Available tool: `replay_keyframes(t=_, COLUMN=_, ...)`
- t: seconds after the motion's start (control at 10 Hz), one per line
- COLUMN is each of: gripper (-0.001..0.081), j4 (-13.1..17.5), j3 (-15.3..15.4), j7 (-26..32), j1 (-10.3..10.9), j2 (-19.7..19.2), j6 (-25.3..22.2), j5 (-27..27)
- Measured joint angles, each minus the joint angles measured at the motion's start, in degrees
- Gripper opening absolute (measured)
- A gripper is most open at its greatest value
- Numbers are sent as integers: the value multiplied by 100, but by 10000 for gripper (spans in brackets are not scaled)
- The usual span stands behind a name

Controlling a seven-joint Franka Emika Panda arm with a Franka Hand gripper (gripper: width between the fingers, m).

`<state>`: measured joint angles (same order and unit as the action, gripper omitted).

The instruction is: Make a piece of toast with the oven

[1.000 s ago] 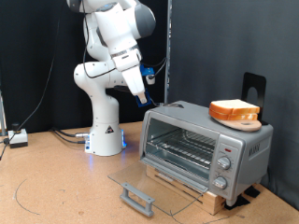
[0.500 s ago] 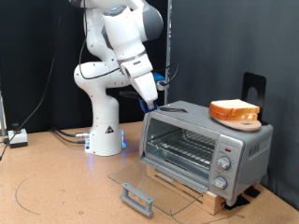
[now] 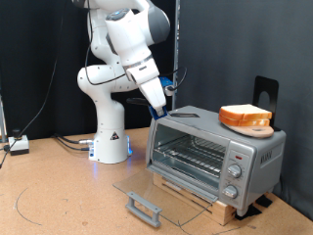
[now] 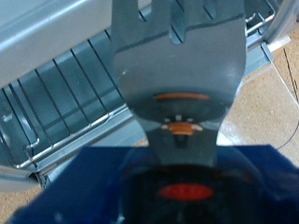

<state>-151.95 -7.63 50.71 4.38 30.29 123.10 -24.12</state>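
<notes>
The oven (image 3: 217, 149) is a silver-grey toaster oven at the exterior view's right. Its glass door (image 3: 156, 191) lies folded down flat, with the grey bar handle (image 3: 144, 208) at the front. The wire rack (image 3: 191, 157) inside is bare; it also shows in the wrist view (image 4: 65, 103). Two stacked slices of bread lie on a round wooden board (image 3: 252, 127) on top of the oven. My gripper (image 3: 162, 108) hangs by the oven's upper left corner, tilted toward the opening. In the wrist view it holds a grey slotted spatula.
The oven stands on a wooden block (image 3: 196, 196), with knobs (image 3: 233, 176) on its side panel. A black stand (image 3: 266, 93) rises behind the oven. The robot base (image 3: 110, 137) stands at the back, with cables and a white box (image 3: 18, 145) at the left.
Over the last second the arm swung right and slightly down, bringing the gripper to the oven's upper left corner. Since half a second ago it has hardly moved.
</notes>
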Motion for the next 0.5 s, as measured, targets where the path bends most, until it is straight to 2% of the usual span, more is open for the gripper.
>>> replay_keyframes(t=0.5, gripper=405, j4=-17, j3=473, j7=-335, j1=162, j2=-199, j6=373, j5=-235)
